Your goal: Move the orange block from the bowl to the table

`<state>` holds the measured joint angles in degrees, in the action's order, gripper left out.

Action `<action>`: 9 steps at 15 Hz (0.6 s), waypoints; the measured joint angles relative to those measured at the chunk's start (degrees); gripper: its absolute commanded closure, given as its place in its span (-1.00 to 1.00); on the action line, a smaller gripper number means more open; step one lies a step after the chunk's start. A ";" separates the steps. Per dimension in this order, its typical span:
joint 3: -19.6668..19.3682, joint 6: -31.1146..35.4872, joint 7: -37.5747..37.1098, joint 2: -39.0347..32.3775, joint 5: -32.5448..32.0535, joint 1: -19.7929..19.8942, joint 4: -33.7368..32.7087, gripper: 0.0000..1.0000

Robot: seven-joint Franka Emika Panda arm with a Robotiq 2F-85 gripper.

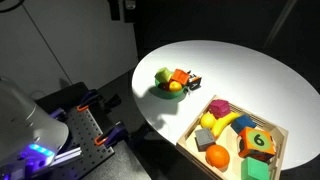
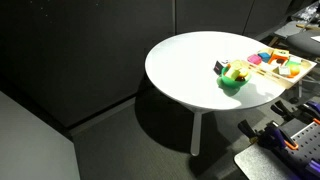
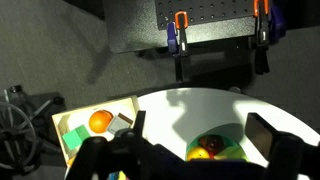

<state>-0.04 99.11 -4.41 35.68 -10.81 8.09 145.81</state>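
Observation:
The bright-green bowl (image 1: 161,91) stands near the table's edge on the round white table (image 1: 250,70). The orange block (image 1: 180,76) rests at the bowl's far side, beside a green block and a yellow fruit. The bowl (image 2: 233,84) and table (image 2: 190,62) show small in both exterior views. In the wrist view my gripper (image 3: 200,135) is open and empty, high above the table (image 3: 190,108), its fingers either side of the bowl (image 3: 236,152) at the bottom edge. A reddish thing shows in the bowl there; I cannot tell if it is the block.
A wooden tray (image 1: 273,131) with toy fruit and a green-and-orange numbered cube lies on the table beside the bowl; it shows in the wrist view (image 3: 62,140) too. A small dark toy (image 1: 194,81) sits next to the bowl. A clamped metal plate (image 3: 200,25) is off the table.

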 measured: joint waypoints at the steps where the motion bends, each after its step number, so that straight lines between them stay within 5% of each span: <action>1: 0.00 0.00 0.00 0.00 0.00 0.00 0.00 -1.00; 9: -0.10 1.54 -0.02 -0.41 0.11 -1.27 -0.07 -1.00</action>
<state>-0.14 100.65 -4.43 35.27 -10.70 6.83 145.74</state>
